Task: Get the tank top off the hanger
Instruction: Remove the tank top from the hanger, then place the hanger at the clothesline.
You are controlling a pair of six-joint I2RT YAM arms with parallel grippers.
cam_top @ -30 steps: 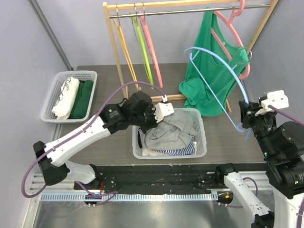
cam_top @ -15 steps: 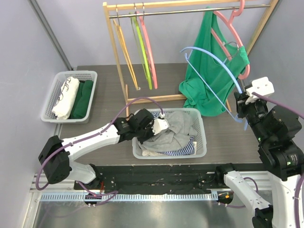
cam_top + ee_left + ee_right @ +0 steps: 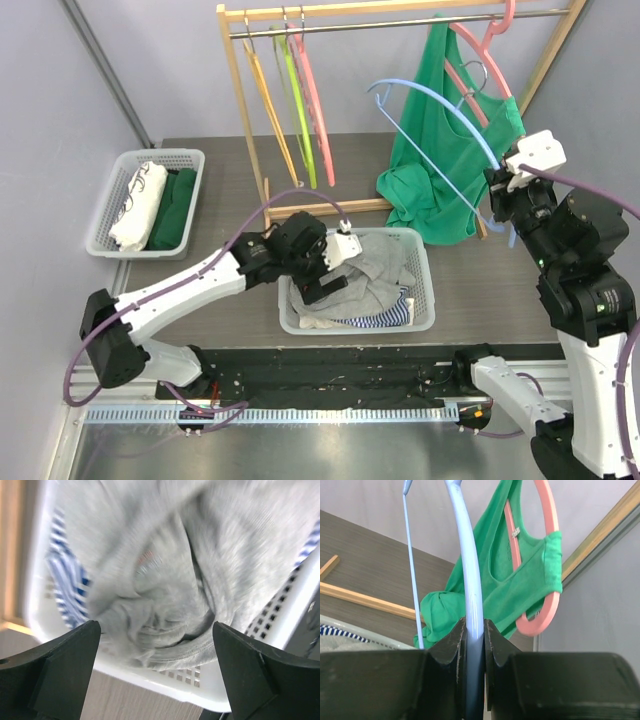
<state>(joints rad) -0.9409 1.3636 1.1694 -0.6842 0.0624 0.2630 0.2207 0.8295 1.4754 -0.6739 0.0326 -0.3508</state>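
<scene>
Jaws of the left gripper [image 3: 322,274] stood spread wide over the white basket [image 3: 352,327] at the middle of the table [image 3: 215,170], holding nothing. In the left wrist view the two dark fingers [image 3: 55,672] sat far apart, and a crumpled grey top [image 3: 165,580] lay below them inside the basket, clear of both pads, on top of a blue-and-white striped cloth [image 3: 65,580]. From above, the grey top [image 3: 375,265] filled most of the basket, with the striped cloth [image 3: 375,320] showing at the near edge. The right gripper [image 3: 498,207] was raised at the right side of the table and was clamped on the lower end of a light blue hanger [image 3: 450,115], which arched up and to the left with no garment on it. The right wrist view showed the jaws pinched tight on the blue hanger [image 3: 470,570]. Behind the hanger, a green tank top [image 3: 440,170] hung from a pink hanger [image 3: 490,65] on the wooden rack [image 3: 235,90], its hem bunched near the table. At the far left sat a second basket [image 3: 105,215] holding folded white and green clothes.
</scene>
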